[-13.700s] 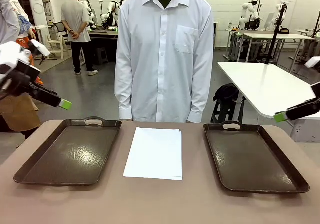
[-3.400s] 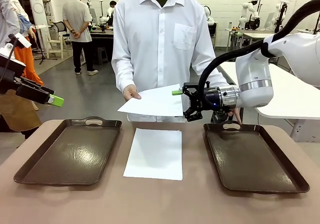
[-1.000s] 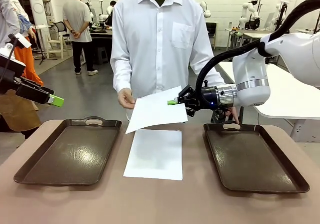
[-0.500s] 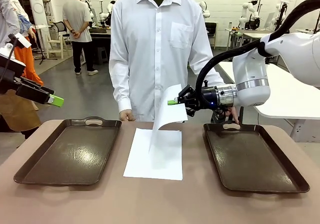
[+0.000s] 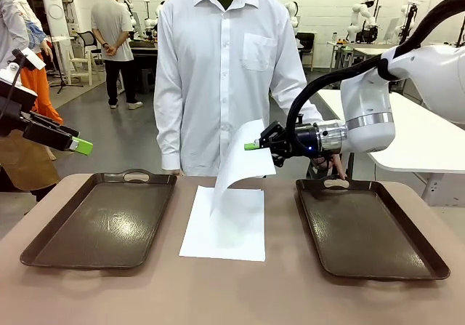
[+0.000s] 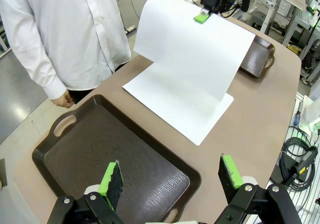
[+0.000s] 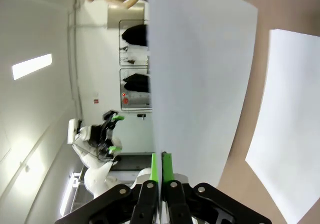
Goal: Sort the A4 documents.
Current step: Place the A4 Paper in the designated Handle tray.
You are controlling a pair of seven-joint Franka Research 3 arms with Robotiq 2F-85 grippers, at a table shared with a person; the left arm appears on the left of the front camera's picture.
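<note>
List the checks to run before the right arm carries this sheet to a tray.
1. Grip: right gripper shut on the held A4 sheet: ok.
2. Sheet's lower edge off the paper stack: cannot tell.
3. Bare right tray: ok.
4. Bare left tray: ok.
5. Open left gripper away from the sheet: ok.
6. Person's hand clear of the right tray's far handle: cannot tell.

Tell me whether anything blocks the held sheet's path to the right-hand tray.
Nothing visible does. The sheet hangs from the shut right gripper over the paper stack; the right-hand tray lies bare beside it.
</note>
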